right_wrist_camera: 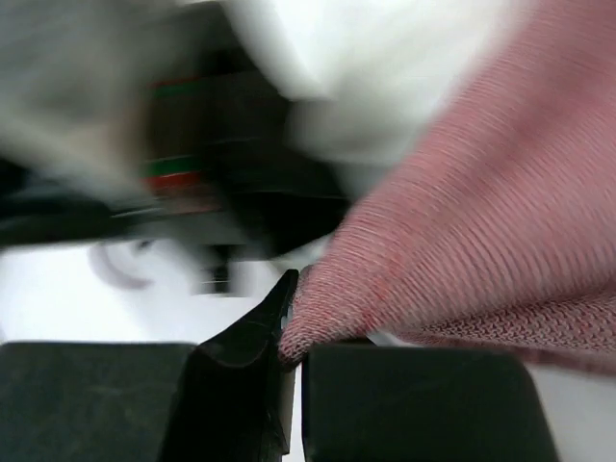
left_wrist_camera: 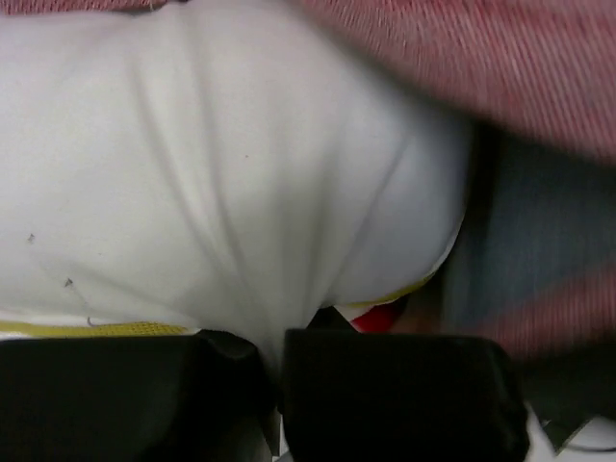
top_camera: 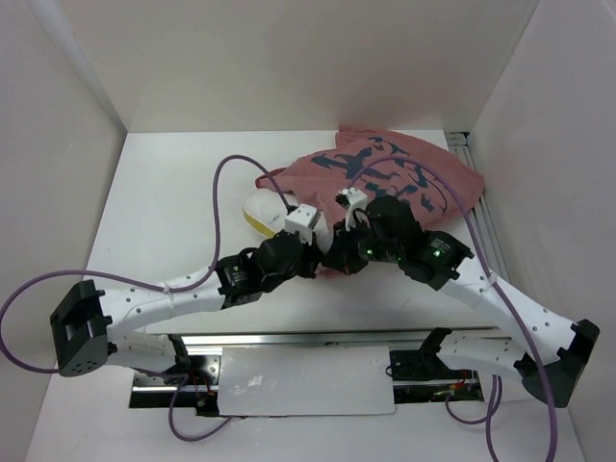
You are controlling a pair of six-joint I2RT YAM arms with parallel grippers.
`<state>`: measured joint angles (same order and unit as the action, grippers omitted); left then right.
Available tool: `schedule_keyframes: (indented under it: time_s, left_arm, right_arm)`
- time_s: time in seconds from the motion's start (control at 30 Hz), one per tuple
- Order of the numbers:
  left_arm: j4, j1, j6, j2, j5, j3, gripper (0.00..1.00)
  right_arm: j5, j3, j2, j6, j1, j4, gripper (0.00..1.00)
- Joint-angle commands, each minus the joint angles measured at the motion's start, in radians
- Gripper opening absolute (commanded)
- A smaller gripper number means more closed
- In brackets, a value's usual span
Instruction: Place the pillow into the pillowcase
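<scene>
With the left gripper [left_wrist_camera: 279, 351] pinched shut on the plump white pillow [left_wrist_camera: 221, 173] and the right gripper [right_wrist_camera: 294, 354] pinched on the hem of the soft pink-red cloth pillowcase [right_wrist_camera: 462, 221], the stuffing step seems in hand, and the next move probably calls for pushing the pillow deeper into the opening.

The left arm [top_camera: 164, 294] stretches low from its base toward the middle, and the right arm [top_camera: 500, 298] angles in from the other side with its elbow bent. The two wrists sit close together. The left gripper [left_wrist_camera: 274, 351] is closed, pinching a fold of the pillow [left_wrist_camera: 241, 173]. The right gripper [right_wrist_camera: 294, 351] is closed on an edge of the pillowcase [right_wrist_camera: 462, 212].
</scene>
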<state>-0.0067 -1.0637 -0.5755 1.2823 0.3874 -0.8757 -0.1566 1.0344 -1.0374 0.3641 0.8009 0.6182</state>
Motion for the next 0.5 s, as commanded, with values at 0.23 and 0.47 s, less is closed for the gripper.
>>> schedule_keyframes:
  time_s: [0.23,0.47]
  left_arm:
    - [0.284,0.145,-0.067,0.150,-0.096,-0.197,0.00]
    - [0.182,0.154,-0.107,0.098,-0.214,-0.010,0.48]
  right_arm:
    - [-0.586,0.231,0.006,-0.221,0.165,-0.081,0.00]
    - [-0.301,0.177,-0.026,-0.169,0.165,0.067,0.14]
